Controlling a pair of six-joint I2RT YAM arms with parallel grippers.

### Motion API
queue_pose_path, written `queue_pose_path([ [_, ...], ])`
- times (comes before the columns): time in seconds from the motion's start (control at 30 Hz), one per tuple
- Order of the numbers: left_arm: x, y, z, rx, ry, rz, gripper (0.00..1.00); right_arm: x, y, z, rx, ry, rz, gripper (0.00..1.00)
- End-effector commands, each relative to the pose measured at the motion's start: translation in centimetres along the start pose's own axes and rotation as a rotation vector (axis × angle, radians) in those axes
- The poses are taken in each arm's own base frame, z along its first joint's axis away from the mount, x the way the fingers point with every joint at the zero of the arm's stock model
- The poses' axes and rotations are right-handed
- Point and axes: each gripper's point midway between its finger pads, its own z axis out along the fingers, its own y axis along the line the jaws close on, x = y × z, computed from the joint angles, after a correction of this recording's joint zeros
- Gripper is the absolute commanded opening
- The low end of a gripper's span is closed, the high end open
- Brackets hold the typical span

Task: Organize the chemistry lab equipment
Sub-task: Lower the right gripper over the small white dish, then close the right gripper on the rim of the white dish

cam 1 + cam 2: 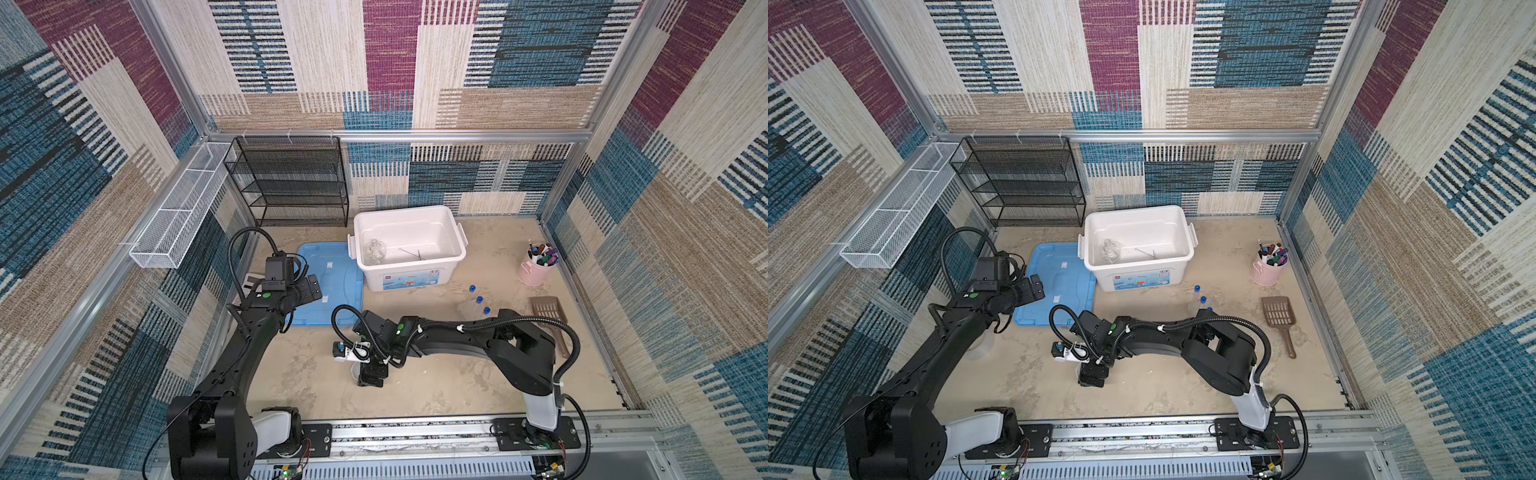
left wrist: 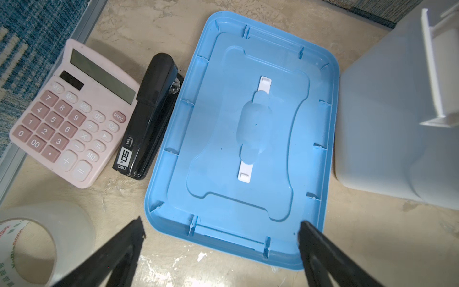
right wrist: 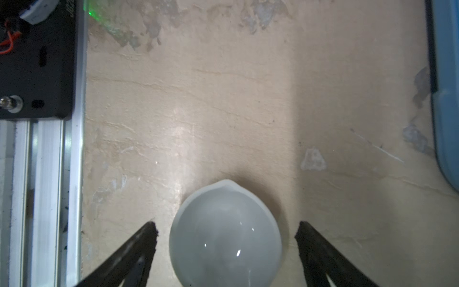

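In a top view the white plastic bin [image 1: 415, 279] stands far centre, with the clear glass flask [image 1: 376, 250] and thin wire brush [image 1: 409, 252] inside it. Three blue-capped tubes [image 1: 478, 300] lie loose on the mottled surface [image 1: 436, 374] to its right. The right pincer [image 1: 371, 377] points down near centre over the dish [image 1: 353, 371]. In the left wrist view the left pincer [image 2: 221, 228] gapes empty above the ribbed blue lid [image 2: 243, 139], probably parked out of the way. In the right wrist view the glossy, rounded, spouted dish sits between spread jaws that do not touch it, lined up, I judge, for a grasp across its rim.
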Motion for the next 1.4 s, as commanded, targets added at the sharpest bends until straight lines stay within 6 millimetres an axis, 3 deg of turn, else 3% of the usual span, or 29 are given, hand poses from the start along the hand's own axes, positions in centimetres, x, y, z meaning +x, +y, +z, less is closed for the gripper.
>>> queue_pose_path([
  [0.0,-0.2,-0.1,-0.1,0.008,-0.013,-0.048,0.99,-0.5,-0.5,0.1,0.027,-0.007,0.005,0.90],
  [0.7,0.0,0.1,0.1,0.009,-0.008,-0.052,0.99,1.0,-0.6,1.5,0.054,0.092,-0.021,0.81],
  [1.37,0.1,0.0,0.0,0.017,-0.005,-0.056,0.99,0.4,-0.7,1.4,0.056,0.081,-0.018,0.68],
])
